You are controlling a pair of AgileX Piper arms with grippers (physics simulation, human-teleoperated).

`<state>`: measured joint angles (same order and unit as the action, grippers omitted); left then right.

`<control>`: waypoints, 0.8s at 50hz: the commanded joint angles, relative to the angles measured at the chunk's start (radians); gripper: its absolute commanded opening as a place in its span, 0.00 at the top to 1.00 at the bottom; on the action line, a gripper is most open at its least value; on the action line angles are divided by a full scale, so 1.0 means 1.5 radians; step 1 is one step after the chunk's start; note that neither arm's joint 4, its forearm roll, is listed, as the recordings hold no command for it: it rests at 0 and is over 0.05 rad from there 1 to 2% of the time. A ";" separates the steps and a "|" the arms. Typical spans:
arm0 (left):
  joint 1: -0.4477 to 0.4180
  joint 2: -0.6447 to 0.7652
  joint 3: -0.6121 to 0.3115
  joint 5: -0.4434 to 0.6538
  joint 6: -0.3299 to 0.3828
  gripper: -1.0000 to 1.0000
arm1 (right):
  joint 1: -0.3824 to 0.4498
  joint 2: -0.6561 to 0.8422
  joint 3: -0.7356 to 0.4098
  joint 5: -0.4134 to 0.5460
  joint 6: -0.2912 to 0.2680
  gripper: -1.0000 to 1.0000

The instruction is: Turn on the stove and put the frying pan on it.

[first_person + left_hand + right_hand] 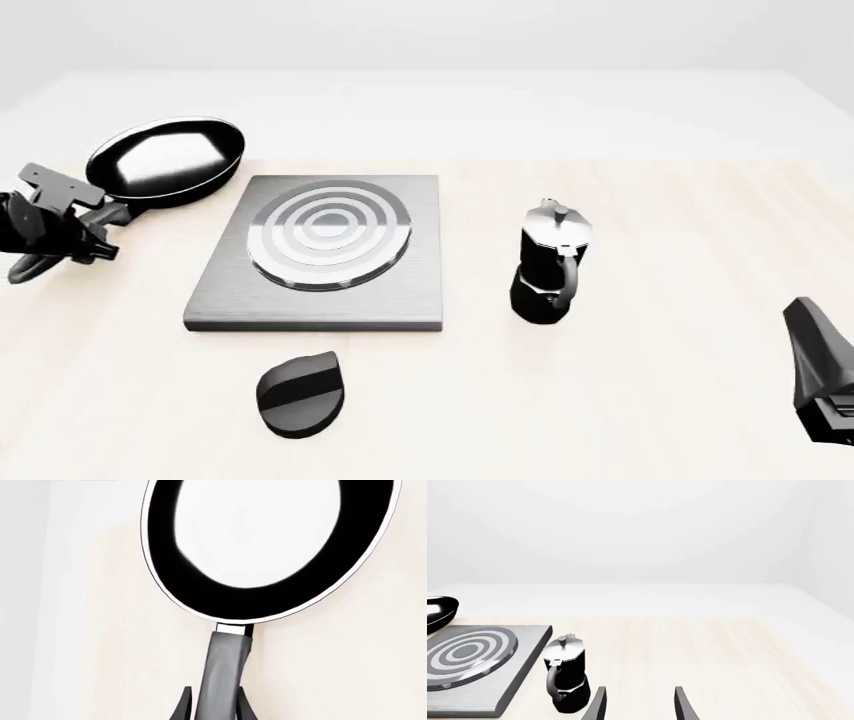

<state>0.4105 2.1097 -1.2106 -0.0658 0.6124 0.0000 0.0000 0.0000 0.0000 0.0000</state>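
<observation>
The glossy black frying pan hangs tilted at the table's far left, beyond the stove's left corner. My left gripper is shut on its long dark handle, one finger on each side. The stove is a grey slab with a ring burner in the middle of the table. Its black teardrop knob lies apart, in front of the slab. My right gripper stands open and holds nothing, low at the near right, far from the knob.
A black moka pot with a silver lid stands upright just right of the stove. It also shows in the right wrist view, ahead and to the left of the right fingers. Pale wooden tabletop spreads to the right.
</observation>
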 commanded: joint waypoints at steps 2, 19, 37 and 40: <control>-0.006 -0.009 0.006 0.003 0.003 1.00 | 0.000 0.000 0.000 0.000 0.000 0.00; -0.026 -0.085 0.034 0.024 -0.017 1.00 | 0.000 0.000 0.000 0.000 0.000 0.00; -0.061 -0.184 0.085 0.031 -0.040 1.00 | 0.000 0.000 0.000 0.000 0.000 0.00; -0.064 -0.200 0.092 0.030 -0.041 1.00 | 0.000 0.000 0.000 0.000 0.000 0.00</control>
<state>0.3401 1.8988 -1.0926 -0.0212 0.5528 0.0000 0.0000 0.0000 0.0000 0.0000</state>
